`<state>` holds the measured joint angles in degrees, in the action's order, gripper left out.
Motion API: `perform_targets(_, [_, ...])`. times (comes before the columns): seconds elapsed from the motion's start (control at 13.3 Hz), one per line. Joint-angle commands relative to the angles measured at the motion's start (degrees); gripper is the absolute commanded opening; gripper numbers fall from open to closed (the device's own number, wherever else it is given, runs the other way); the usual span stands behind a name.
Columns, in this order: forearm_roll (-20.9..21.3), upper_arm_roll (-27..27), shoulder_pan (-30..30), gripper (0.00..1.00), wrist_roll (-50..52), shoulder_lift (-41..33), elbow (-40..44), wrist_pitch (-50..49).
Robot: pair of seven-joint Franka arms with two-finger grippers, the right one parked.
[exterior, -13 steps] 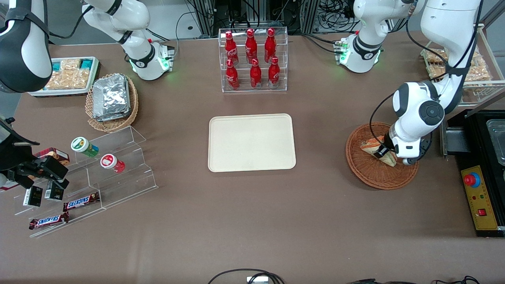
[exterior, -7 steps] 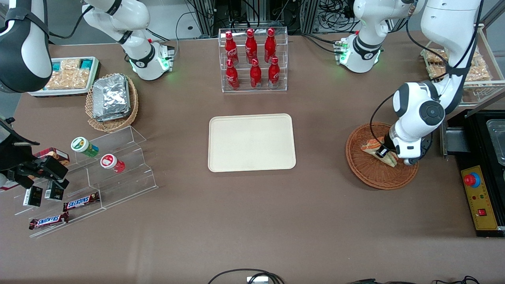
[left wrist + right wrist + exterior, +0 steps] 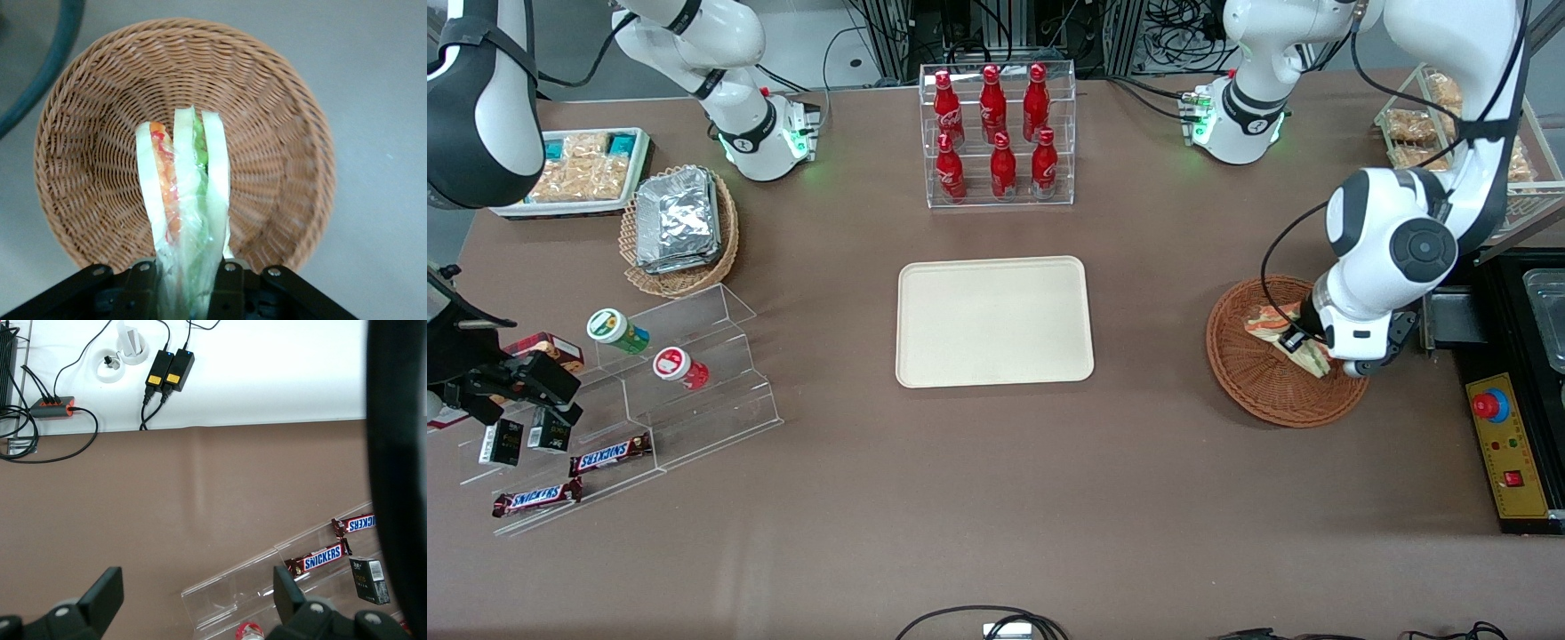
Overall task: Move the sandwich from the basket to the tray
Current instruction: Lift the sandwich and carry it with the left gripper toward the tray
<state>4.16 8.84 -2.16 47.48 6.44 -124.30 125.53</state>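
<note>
Wicker, dark reddish-brown, is forming the round basket (image 3: 1272, 373) sitting toward the working arm's end of the table in the front view. Over it the left arm's gripper (image 3: 1303, 345) is reaching down, its fingers pressing in on the sandwich (image 3: 1267, 322), whose pale bread and orange filling are showing partly from under the wrist. The wedge is sitting within the basket's outline, though whether it is resting on the weave or raised off it cannot be told from here. Well apart, at the middle of the table, the cream-beige tray (image 3: 994, 321) is lying flat with nothing on it. Farther from the camera than the tray, a clear rack of red bottles (image 3: 997, 133) is standing upright.

From the left wrist view, the gripper (image 3: 190, 283) is clamping the sandwich (image 3: 183, 207) between its two black fingers (image 3: 227, 283), one on each bread face. The clear-wrapped wedge is pointing away from the fingers, with orange-red filling along one layer and green along the next. The basket (image 3: 280, 133) is lying below it, its woven wall ringing the wedge all round.

From the right wrist view, chocolate bars (image 3: 320, 558) are lying on a clear stepped stand (image 3: 233, 593) on the brown table.
</note>
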Motion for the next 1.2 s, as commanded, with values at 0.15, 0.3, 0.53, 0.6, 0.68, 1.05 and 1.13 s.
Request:
perform_targets(0.15, [0.49, 6.52, 0.32, 0.00, -3.53, -0.11, 8.54, -9.08])
perform_targets(0.3, [0.41, 11.43, 0.32, 0.00, -3.45, 0.06, 10.38, -9.08])
perform_targets(0.53, [0.41, 17.33, 0.41, 0.00, -2.66, 1.20, 11.27, -8.82])
perform_targets(0.6, [0.41, 19.09, 0.41, 0.00, -2.48, 1.56, 11.18, -8.64])
perform_targets(0.68, [0.49, 20.76, 0.41, 0.00, -2.74, 2.08, 11.18, -8.46])
perform_targets(1.05, [8.30, 23.94, 8.12, 0.00, -3.27, 8.22, 11.44, -1.62])
perform_targets(1.13, [9.62, 23.94, 9.79, 0.00, -3.18, 9.28, 11.53, -1.52])
